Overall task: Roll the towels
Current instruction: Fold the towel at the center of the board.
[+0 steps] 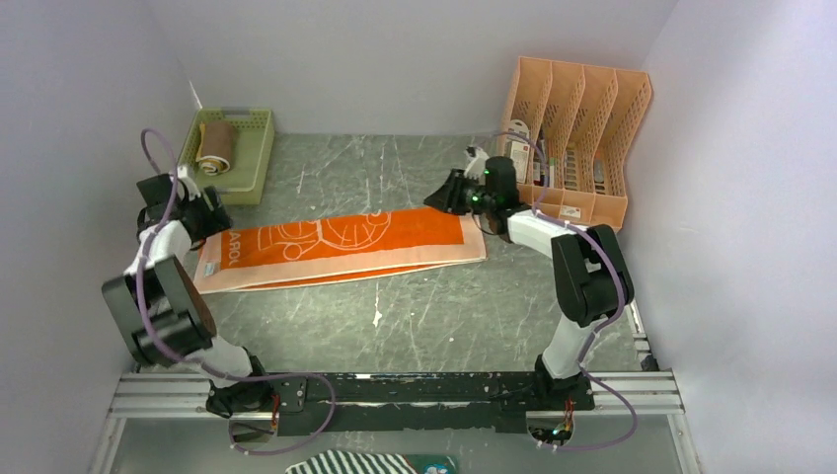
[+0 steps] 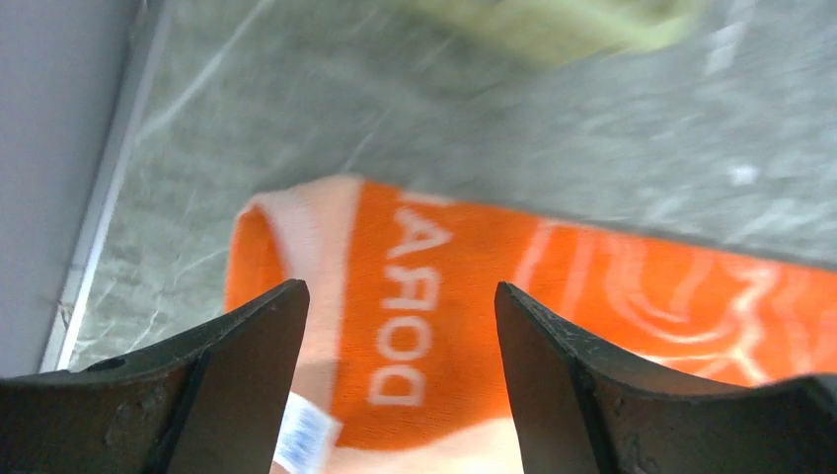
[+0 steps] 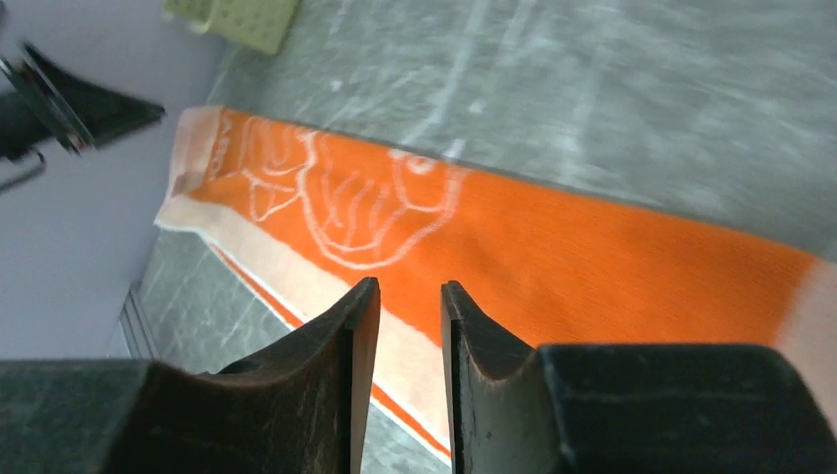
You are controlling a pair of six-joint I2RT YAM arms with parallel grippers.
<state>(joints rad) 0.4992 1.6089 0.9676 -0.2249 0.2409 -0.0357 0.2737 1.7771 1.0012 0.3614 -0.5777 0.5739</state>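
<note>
Large orange towel with peach border and white cartoon outline (image 1: 341, 247): folded into a long strip, flat on the desk, running from near the left edge past the middle toward the right edge. The lettered end sits at the left. Not rolled yet.

Small yellow-tan towel (image 1: 215, 146): looks already rolled, lying in the pale green plastic basket (image 1: 252, 168) at the far-left corner.

Left gripper (image 2: 397, 291): hangs over the lettered end, released, jaws wide apart, nothing between them. Likely lined up to take that short edge as the roll's start.

Right gripper (image 3: 410, 286): over the opposite short end, jaws with only a narrow gap, nothing in it, cloth below and apart from them. Probably there to pin or tension the strip so it stays straight.

Both wrist views are motion-blurred; the left gripper is some way above the cloth, but the right one's height above it can't be read.

Desk (image 1: 395, 316): grey-green marbled top, light scratches, a few white flecks. Peach plastic file rack (image 1: 577, 128) stands in the far-right corner with items in its slots. Plain white walls enclose three sides.
</note>
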